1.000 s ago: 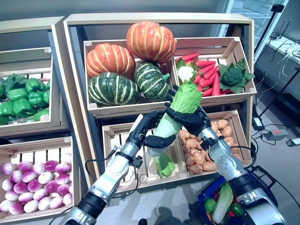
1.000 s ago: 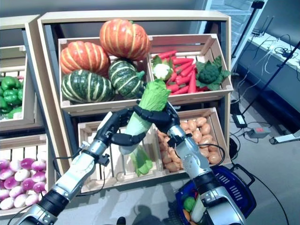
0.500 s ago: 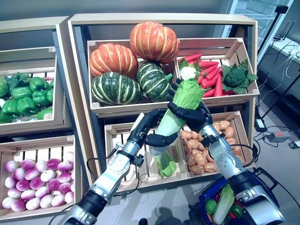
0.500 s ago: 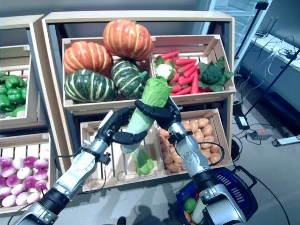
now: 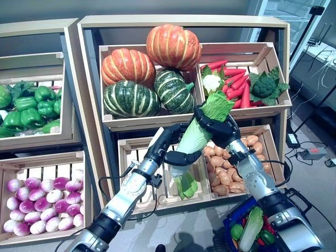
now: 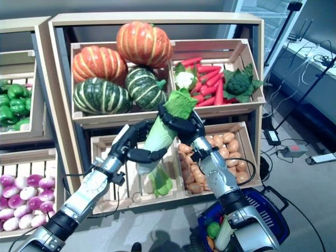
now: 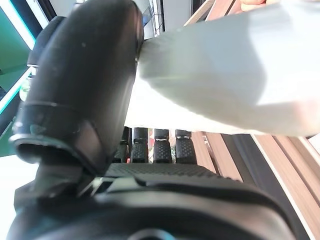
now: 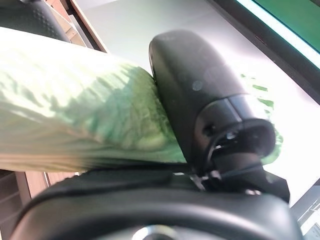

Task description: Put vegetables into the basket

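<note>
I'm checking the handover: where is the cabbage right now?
The cabbage is held mid-air by both hands in front of the shelf, left hand on its pale base, right hand near its leafy top, above the potato crate.

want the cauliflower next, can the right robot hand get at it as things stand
Probably not yet. The right robot hand is curled round the leafy top of the cabbage, which the left robot hand grips lower down. The cauliflower lies uncovered in the crate just above, so the path looks free once the hand is empty.

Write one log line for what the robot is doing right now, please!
step: cabbage handover | left hand: shut on cabbage base | right hand: shut on leafy top | basket: not yet reached
</note>
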Robot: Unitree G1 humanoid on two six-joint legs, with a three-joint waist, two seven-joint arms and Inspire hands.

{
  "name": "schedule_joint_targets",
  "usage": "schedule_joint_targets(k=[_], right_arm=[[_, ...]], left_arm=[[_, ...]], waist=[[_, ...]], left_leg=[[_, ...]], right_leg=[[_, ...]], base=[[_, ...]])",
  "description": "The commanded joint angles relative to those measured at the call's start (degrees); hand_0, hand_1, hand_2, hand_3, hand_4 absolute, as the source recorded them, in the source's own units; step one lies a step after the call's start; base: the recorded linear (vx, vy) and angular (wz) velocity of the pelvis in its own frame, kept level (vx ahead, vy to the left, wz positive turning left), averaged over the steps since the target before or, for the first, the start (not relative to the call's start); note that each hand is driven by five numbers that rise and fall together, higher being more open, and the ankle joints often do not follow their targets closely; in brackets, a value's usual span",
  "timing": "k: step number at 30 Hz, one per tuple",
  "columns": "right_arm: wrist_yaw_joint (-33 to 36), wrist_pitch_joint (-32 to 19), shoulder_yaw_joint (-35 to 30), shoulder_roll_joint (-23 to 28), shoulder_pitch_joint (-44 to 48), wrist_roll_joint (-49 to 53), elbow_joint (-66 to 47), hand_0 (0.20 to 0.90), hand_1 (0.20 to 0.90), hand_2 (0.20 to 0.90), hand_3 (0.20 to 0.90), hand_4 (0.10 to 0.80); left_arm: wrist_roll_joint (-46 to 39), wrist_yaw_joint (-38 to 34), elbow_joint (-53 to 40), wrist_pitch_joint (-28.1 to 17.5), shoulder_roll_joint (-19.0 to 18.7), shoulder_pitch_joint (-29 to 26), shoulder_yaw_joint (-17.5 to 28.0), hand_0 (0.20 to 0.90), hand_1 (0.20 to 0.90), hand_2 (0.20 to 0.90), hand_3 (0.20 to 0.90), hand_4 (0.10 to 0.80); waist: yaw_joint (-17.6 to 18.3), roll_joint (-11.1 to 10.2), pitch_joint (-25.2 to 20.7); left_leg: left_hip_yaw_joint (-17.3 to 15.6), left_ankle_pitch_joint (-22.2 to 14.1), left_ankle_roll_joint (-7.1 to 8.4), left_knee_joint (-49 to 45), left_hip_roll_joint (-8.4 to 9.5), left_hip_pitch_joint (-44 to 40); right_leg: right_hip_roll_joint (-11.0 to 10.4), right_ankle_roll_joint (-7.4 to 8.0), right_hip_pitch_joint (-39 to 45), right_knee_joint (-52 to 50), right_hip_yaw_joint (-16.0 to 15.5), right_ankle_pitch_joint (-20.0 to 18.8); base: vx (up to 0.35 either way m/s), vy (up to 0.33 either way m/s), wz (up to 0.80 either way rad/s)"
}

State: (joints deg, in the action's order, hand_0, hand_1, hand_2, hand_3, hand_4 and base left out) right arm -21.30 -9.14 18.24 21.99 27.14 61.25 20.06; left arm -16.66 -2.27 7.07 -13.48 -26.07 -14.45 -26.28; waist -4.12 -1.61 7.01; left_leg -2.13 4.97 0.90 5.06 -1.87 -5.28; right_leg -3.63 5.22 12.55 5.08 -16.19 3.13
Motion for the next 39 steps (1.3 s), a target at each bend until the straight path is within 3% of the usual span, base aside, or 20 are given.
schedule_joint_targets(k=[1,5,6,7,23,30,39], right_arm=[[-4.14,-7.77,-2.98,-1.33,9.16,1.52,-4.23,0.300,0.300,0.300,0.300,0.400],[-4.26,-7.78,-3.54,-1.25,7.53,1.61,-4.14,0.300,0.300,0.300,0.300,0.400],[-4.18,-7.87,-3.64,-1.33,7.27,1.49,-4.04,0.300,0.300,0.300,0.300,0.400],[-4.20,-7.88,-3.66,-1.35,7.19,1.46,-4.03,0.300,0.300,0.300,0.300,0.400],[-6.80,-8.09,-9.71,4.03,-6.36,-6.60,-8.79,0.300,0.300,0.300,0.300,0.400],[-4.40,-10.43,-14.86,7.00,-12.81,-11.68,-9.53,0.300,0.300,0.300,0.300,0.400],[4.17,-13.55,-20.81,10.75,-20.70,-20.91,-8.31,0.300,0.300,0.300,0.300,0.400]], left_arm=[[0.14,1.66,-2.55,-6.67,0.61,-5.81,-3.02,0.300,0.300,0.300,0.300,0.400],[0.35,1.50,-2.82,-6.28,0.53,-5.41,-2.58,0.300,0.300,0.300,0.300,0.400],[0.34,1.33,-2.68,-6.18,0.62,-5.34,-2.57,0.540,0.540,0.540,0.540,0.560],[0.31,1.32,-2.65,-6.14,0.63,-5.31,-2.56,0.900,0.900,0.900,0.900,0.800],[1.54,2.28,-1.29,-4.03,-1.04,2.05,4.55,0.900,0.900,0.900,0.900,0.800],[2.50,3.58,-2.00,-4.81,-1.03,4.73,6.43,0.900,0.900,0.900,0.900,0.800],[0.49,4.98,-3.68,-3.89,-2.04,8.27,10.31,0.900,0.900,0.900,0.900,0.800]], waist=[[-0.27,-0.84,-5.27],[0.02,-0.82,-5.14],[0.11,-0.82,-5.05],[0.12,-0.82,-5.04],[2.38,-0.88,-4.43],[3.98,-0.89,-3.49],[6.22,-0.90,-2.55]], left_leg=[[-1.58,-7.49,-1.44,-0.06,1.65,-3.06],[-1.87,-7.44,-1.48,-0.06,1.58,-3.04],[-1.90,-7.45,-1.49,-0.06,1.59,-3.02],[-1.92,-7.45,-1.49,-0.06,1.59,-3.03],[-4.04,-7.49,-1.62,-0.06,1.10,-3.27],[-5.28,-7.80,-1.73,-0.06,0.88,-3.54],[-7.10,-7.87,-1.73,-0.06,0.27,-3.88]], right_leg=[[-0.21,-2.36,-2.75,-0.08,1.13,-2.71],[-0.19,-2.29,-2.94,-0.08,1.37,-2.90],[-0.17,-2.30,-2.99,-0.08,1.49,-2.93],[-0.17,-2.30,-2.99,-0.08,1.51,-2.94],[0.06,-2.03,-3.72,-0.08,3.37,-3.53],[0.30,-1.86,-4.00,-0.08,4.60,-3.72],[0.65,-1.68,-4.51,-0.08,6.27,-4.21]], base=[[0.000,0.000,0.00],[0.000,0.000,0.00],[0.000,0.000,0.00],[0.000,0.000,0.00],[0.006,0.001,-0.03],[0.005,-0.011,-0.11],[0.007,-0.024,-0.11]])
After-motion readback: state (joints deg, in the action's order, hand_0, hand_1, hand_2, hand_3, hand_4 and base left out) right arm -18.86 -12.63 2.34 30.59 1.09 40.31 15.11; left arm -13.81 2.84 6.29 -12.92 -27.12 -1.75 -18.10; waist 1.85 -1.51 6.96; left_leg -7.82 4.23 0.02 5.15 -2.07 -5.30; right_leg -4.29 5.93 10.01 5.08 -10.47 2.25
